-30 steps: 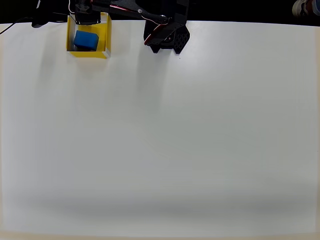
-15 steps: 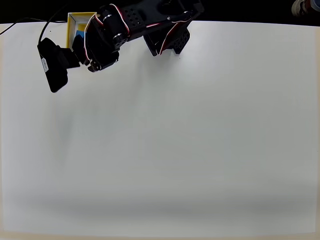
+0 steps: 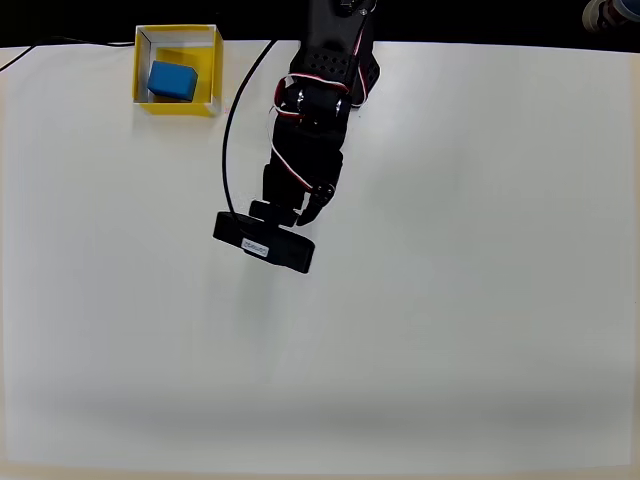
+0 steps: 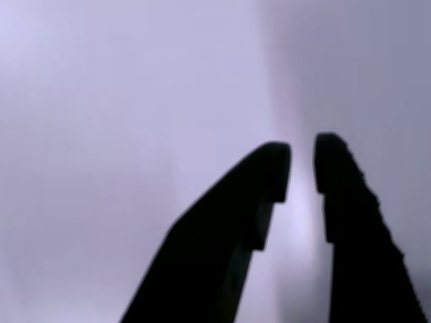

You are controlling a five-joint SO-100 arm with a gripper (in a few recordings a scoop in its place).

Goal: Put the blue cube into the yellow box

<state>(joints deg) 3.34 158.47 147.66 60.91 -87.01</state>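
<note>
The blue cube lies inside the yellow box at the back left corner of the white table in the overhead view. My black arm reaches from the back edge toward the table's middle, well to the right of the box and apart from it. Its wrist camera block covers the fingertips from above. In the wrist view my gripper hangs over bare white surface, its two dark fingers nearly together with only a thin slit and nothing between them.
The white table stretches wide in front of and to the right of the arm. A black cable loops from the arm's base to the wrist camera. The dark back edge runs along the top.
The arm has swung from over the yellow box at the back left out to the table's middle. The blue cube has stayed in the box.
</note>
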